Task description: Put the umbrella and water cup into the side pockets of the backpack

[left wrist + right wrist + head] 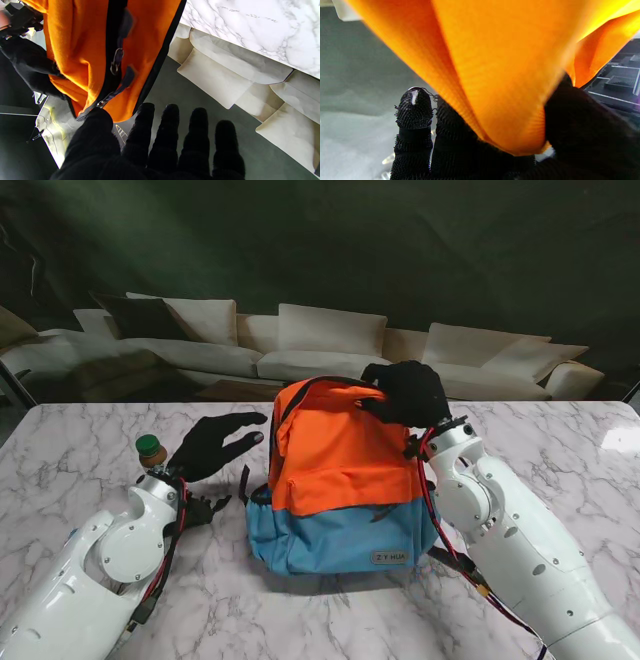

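Note:
An orange and blue backpack (335, 480) stands upright in the middle of the marble table (80, 440). My right hand (408, 393), in a black glove, is shut on the backpack's orange top corner (510, 82). My left hand (215, 442) hovers open beside the backpack's left side, fingers (172, 130) spread and pointing to the right. A water cup with a green cap (150, 448) stands just left of my left wrist. The backpack's zipper (116, 60) shows in the left wrist view. The umbrella is not visible.
A white sofa with cushions (320, 340) runs along the far side, beyond the table edge. Black straps (243, 485) hang from the backpack's left side near its blue side pocket (260, 510).

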